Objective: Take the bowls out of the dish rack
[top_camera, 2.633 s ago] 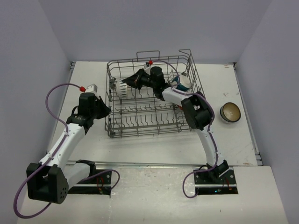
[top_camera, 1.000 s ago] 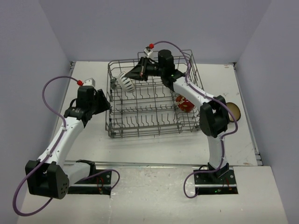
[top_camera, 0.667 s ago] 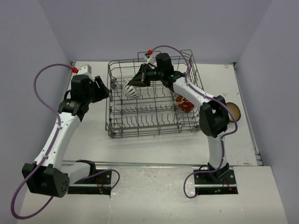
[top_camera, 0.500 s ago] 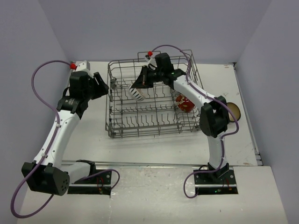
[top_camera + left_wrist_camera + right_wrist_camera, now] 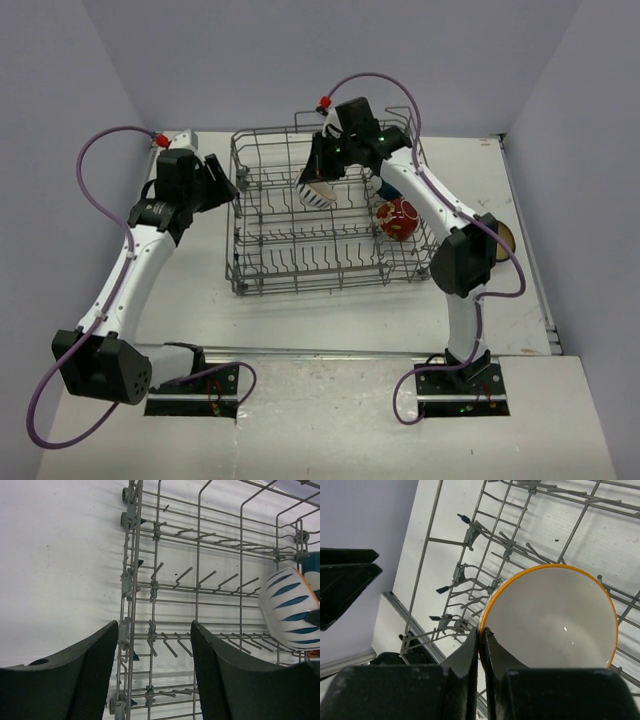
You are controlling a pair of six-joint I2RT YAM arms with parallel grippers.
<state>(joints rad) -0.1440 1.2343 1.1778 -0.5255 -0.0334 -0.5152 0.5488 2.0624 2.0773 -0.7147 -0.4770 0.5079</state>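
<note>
The grey wire dish rack (image 5: 238,268) stands in the middle of the table. My right gripper (image 5: 320,176) hangs over its middle, shut on the rim of a white bowl with dark stripes (image 5: 318,193). The right wrist view shows that bowl's white inside and orange rim (image 5: 550,615) pinched in the gripper (image 5: 481,630). A red patterned bowl (image 5: 397,218) sits at the rack's right side. My left gripper (image 5: 227,186) is open and empty beside the rack's left wall. In the left wrist view the gripper (image 5: 154,626) looks down on the rack (image 5: 130,595), with the striped bowl (image 5: 290,607) at the right.
A brown bowl (image 5: 507,236) rests on the table right of the rack, mostly hidden by my right arm. A teal bowl edge (image 5: 311,560) shows behind the striped bowl. Grey walls close in the table on three sides.
My right gripper has carried the striped bowl rightward, from the rack's far left to above its middle. My left arm has swung toward the far end of the rack's left wall.
</note>
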